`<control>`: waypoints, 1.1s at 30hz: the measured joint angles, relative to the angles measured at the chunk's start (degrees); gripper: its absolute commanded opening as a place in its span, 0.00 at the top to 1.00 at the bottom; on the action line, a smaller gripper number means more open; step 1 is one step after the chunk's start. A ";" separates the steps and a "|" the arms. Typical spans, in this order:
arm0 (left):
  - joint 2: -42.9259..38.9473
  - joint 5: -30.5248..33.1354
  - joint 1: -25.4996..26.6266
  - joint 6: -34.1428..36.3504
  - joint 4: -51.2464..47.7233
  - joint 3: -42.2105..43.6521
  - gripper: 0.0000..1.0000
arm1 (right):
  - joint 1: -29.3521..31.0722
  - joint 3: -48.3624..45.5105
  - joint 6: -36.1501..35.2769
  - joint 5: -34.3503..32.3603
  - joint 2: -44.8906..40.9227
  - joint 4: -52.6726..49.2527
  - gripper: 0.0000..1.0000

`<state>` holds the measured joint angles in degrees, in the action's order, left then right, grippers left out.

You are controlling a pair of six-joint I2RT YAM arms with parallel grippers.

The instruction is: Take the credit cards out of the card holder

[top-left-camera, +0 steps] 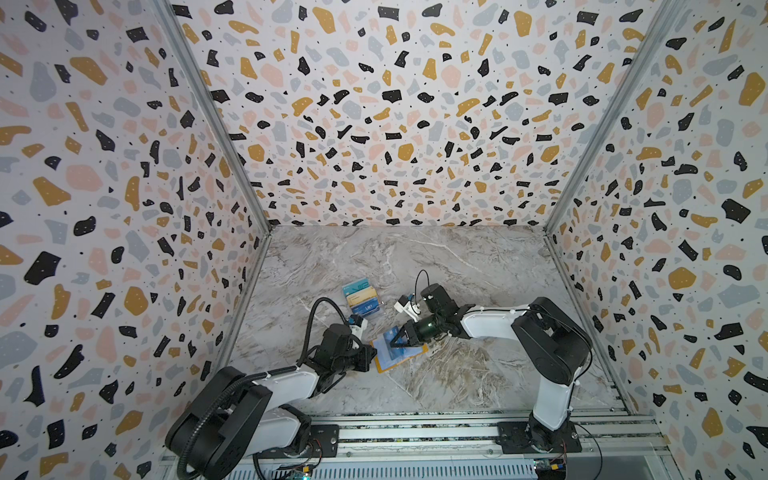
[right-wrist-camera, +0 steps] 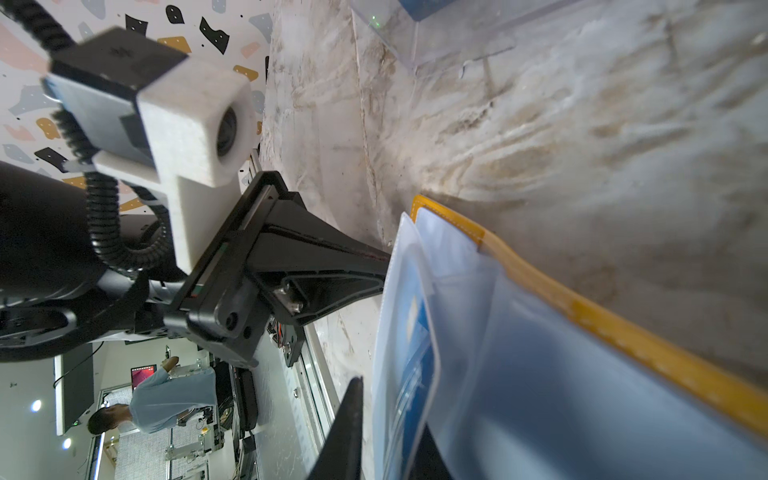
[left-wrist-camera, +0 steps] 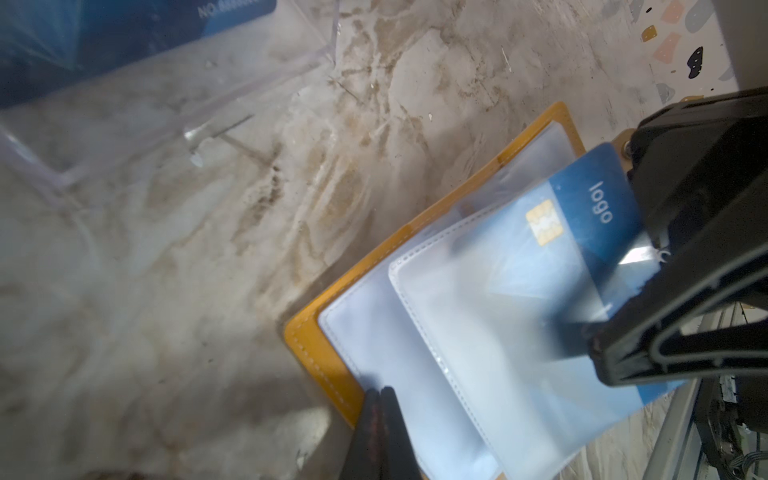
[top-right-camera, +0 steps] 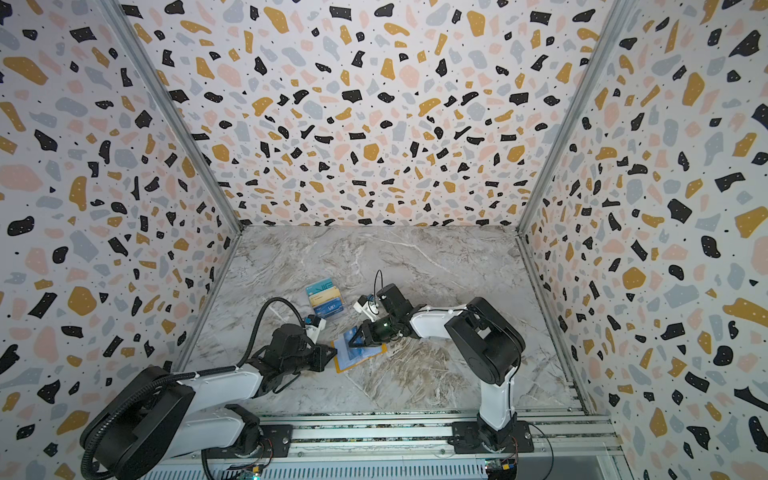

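- The card holder (top-left-camera: pixel 384 366), yellow-edged with clear pockets, lay open on the marble tabletop (top-left-camera: pixel 457 270) at the lower middle of both top views, its long axis tilted from lower left to upper right
- A blue card (left-wrist-camera: pixel 590 195) stuck partway out of a raised clear sleeve (left-wrist-camera: pixel 457 332), its bare edge pointing at the right arm; in the left wrist view "logo" read down along that edge beside the gold chip, so the long axis ran from upper right to lower right of the frame
- The right gripper (top-left-camera: pixel 392 344) stood narrow, one finger on each side of that card and sleeve, a sliver of gap showing in the right wrist view
- The left gripper (left-wrist-camera: pixel 380 395) was fully closed, tips pressed on the holder's near edge
- Just above the holder in the top views, a clear stand (left-wrist-camera: pixel 195 133) held a teal card (top-left-camera: pixel 356 287), a beige-gold card (top-left-camera: pixel 362 298) and a dark blue card (top-left-camera: pixel 366 308), stepped one behind another
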<state>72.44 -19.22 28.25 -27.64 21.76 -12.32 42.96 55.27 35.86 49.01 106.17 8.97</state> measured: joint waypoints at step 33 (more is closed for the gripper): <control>-10.95 -0.90 0.74 -0.48 -2.93 -0.68 0.54 | -1.99 0.09 -12.66 -14.51 -10.60 -15.26 0.99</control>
<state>61.49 -20.12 28.99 -28.12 18.83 -12.99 40.97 55.35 23.20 34.50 95.57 -6.28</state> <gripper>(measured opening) 0.371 0.049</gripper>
